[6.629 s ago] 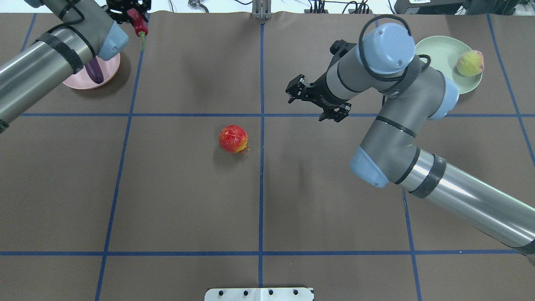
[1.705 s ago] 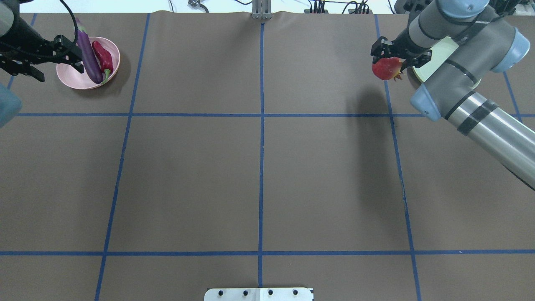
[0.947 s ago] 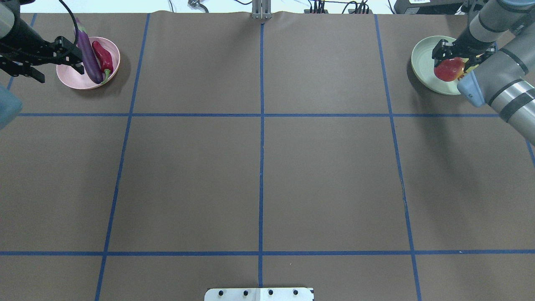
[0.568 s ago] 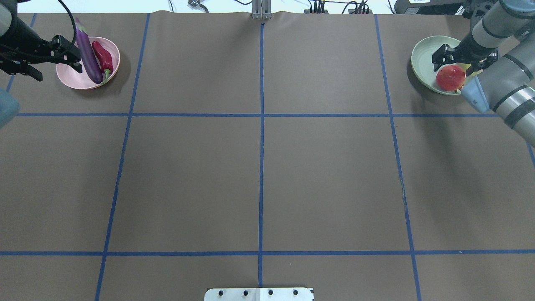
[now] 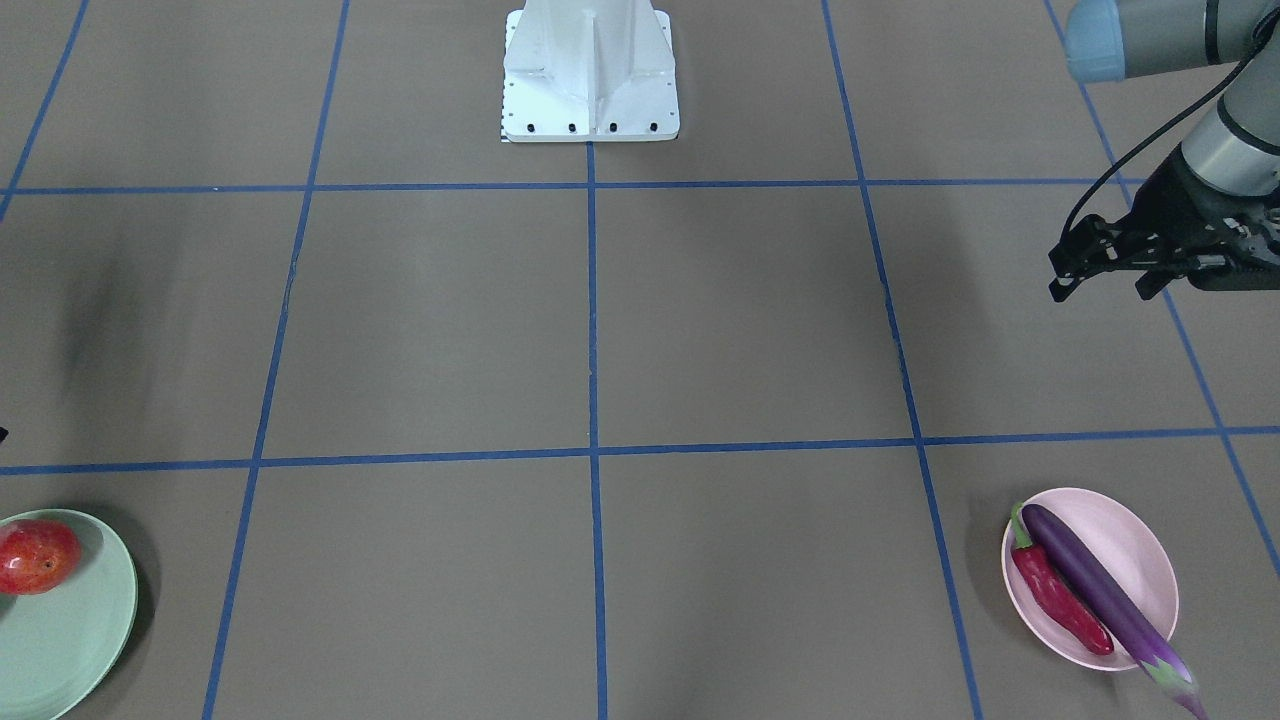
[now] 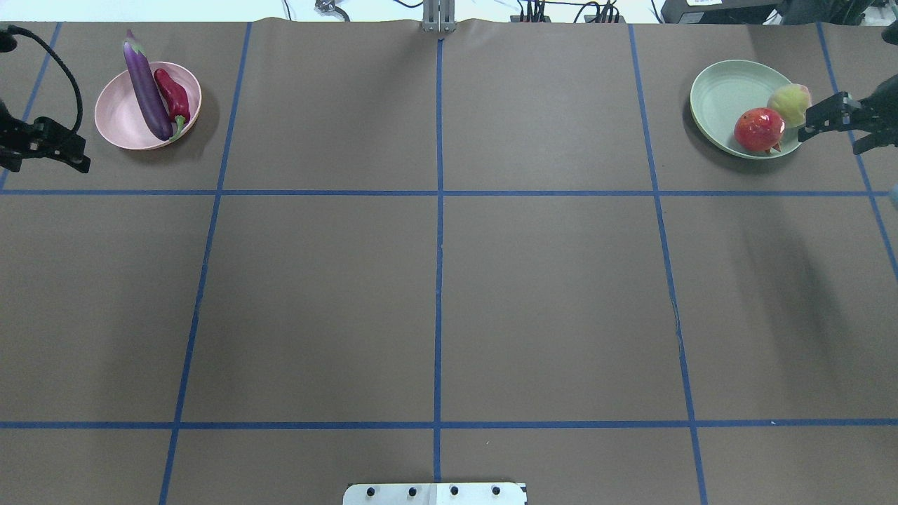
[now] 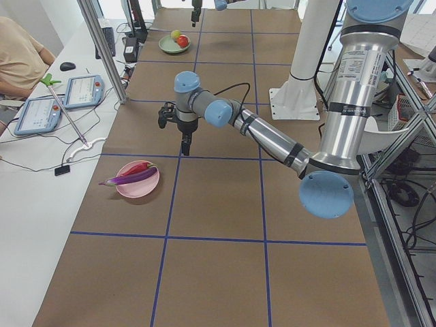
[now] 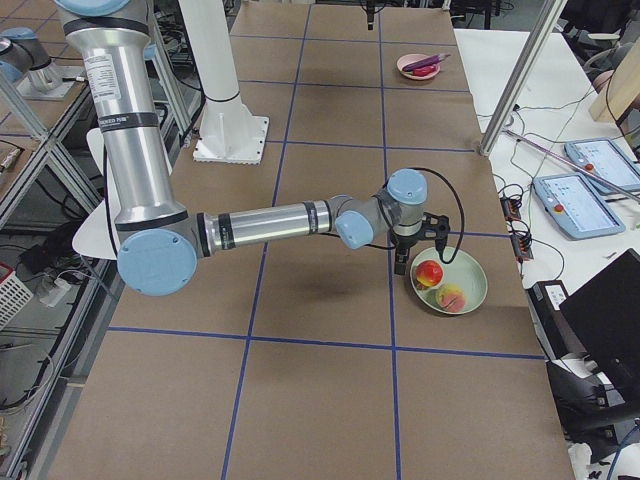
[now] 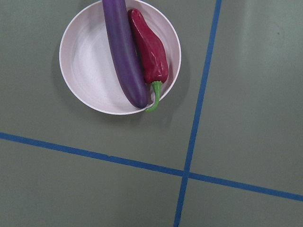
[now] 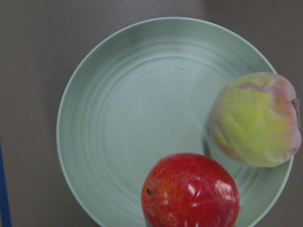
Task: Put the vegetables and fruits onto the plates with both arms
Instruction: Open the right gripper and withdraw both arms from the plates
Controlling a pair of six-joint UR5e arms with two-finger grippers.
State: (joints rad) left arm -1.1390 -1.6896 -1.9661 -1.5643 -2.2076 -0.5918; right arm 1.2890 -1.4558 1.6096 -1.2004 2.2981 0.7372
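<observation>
My right claw (image 6: 832,137) is open and holds nothing. The red fruit (image 6: 759,129) and peach (image 6: 788,105) lie on the green plate (image 6: 722,98), just beside it. My left claw (image 5: 1100,283) is open and empty, near the pink plate (image 6: 119,119) with the eggplant (image 6: 146,88) and chili (image 6: 172,98).

Below my camera the pale green plate (image 10: 142,109) fills most of the frame, its ringed middle bare. The peach (image 10: 255,120) sits at the plate's right rim, yellow-green with a pink blush. The shiny red fruit (image 10: 189,191) lies at the lower centre, cut by the bottom edge, just beside the peach. Brown table (image 10: 28,56) surrounds the plate, and a blue tape line (image 10: 4,189) marks the lower left edge.
</observation>
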